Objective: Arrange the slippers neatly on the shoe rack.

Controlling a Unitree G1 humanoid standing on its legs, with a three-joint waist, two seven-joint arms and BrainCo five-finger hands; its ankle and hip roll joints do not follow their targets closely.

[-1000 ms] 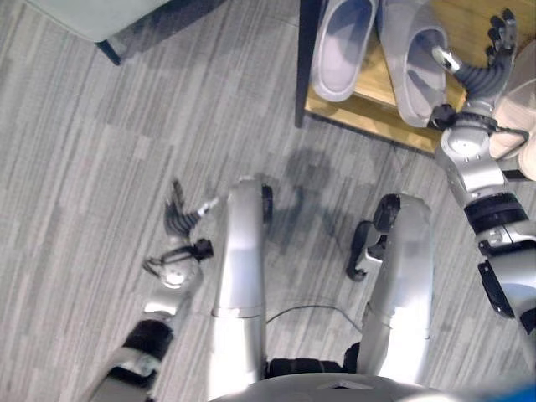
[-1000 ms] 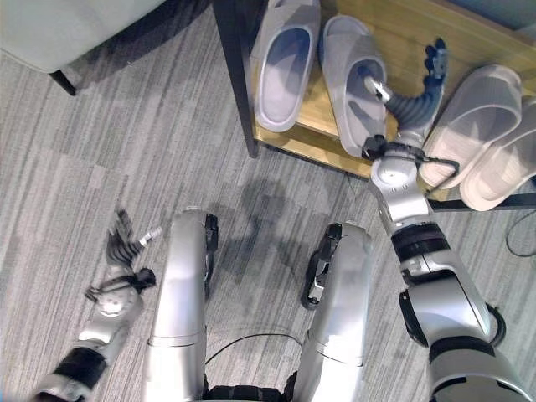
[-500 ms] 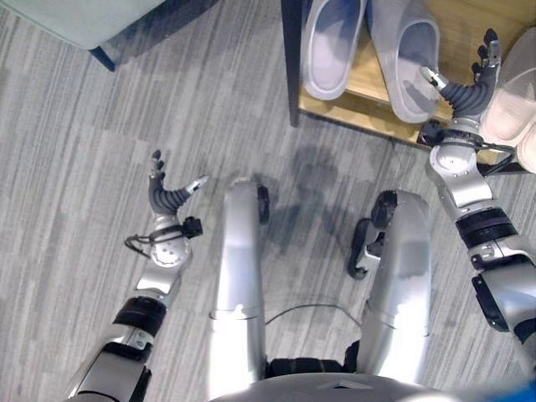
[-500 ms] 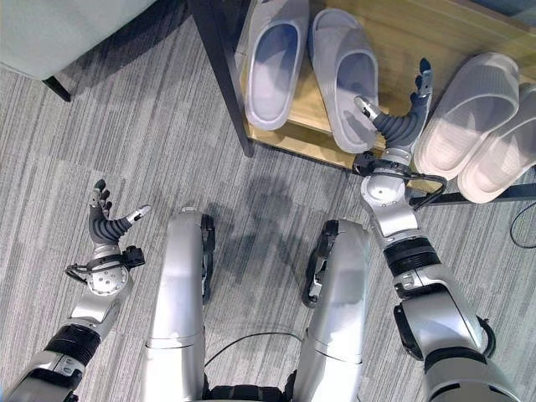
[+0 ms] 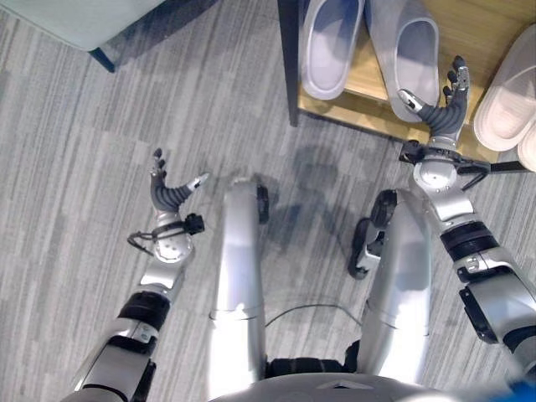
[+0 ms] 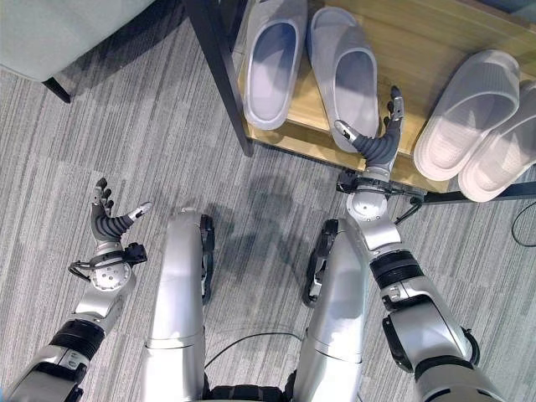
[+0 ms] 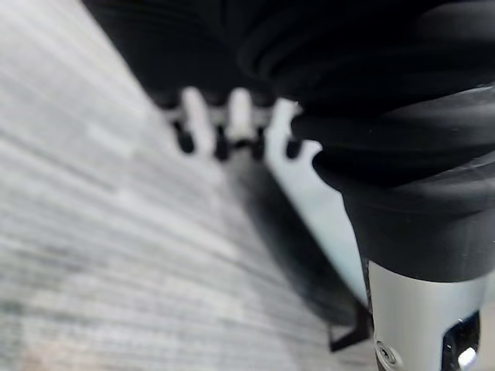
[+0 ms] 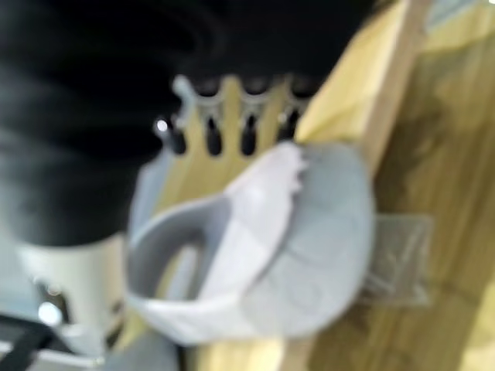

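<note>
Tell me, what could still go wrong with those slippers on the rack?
The grey slipper nearest the right hand has its heel hanging over the front edge of the wooden shelf, so a nudge might tip it onto the floor. That open hand sits very close to it and could catch it by accident. The grey pair lies out of parallel, unlike the pale pair, so the row may not yet count as neat.
</note>
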